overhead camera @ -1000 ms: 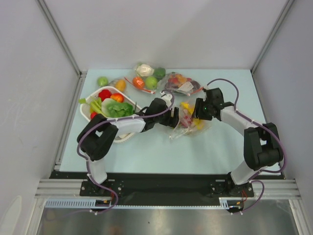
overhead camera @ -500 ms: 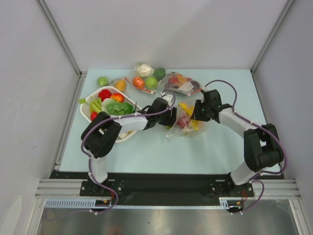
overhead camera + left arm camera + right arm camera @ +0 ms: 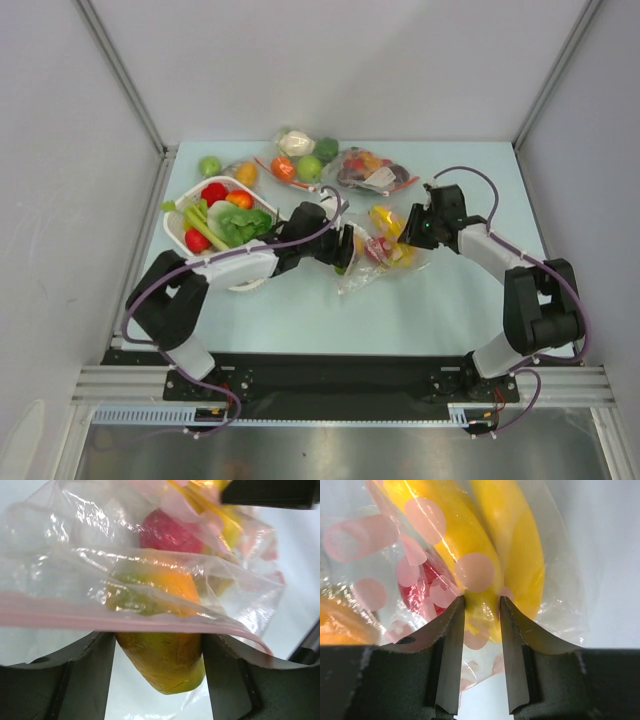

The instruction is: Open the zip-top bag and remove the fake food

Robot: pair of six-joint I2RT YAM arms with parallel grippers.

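Note:
The zip-top bag (image 3: 372, 262) lies mid-table, stretched between my two grippers. My left gripper (image 3: 342, 252) is at its left end. In the left wrist view this gripper (image 3: 159, 639) is shut on the orange-yellow fruit (image 3: 165, 662), which pokes out under the pink zip strip (image 3: 75, 617). My right gripper (image 3: 413, 231) holds the bag's right end. In the right wrist view this gripper (image 3: 482, 605) is shut on the plastic and the end of the yellow banana bunch (image 3: 470, 540). A small red piece (image 3: 422, 592) lies beside the bananas. A leafy green lettuce (image 3: 245, 224) sits in the basket.
The white basket (image 3: 178, 212) at the left holds red peppers, a tomato and a leek. Two other clear bags (image 3: 375, 172) (image 3: 300, 150) lie at the back. A loose green fruit (image 3: 209, 166) and an orange one (image 3: 246, 173) lie behind the basket.
My left arm has swung down and left, drawing its gripper and the bag's mouth a little leftward. My right gripper has barely moved. The bag is stretched wider.

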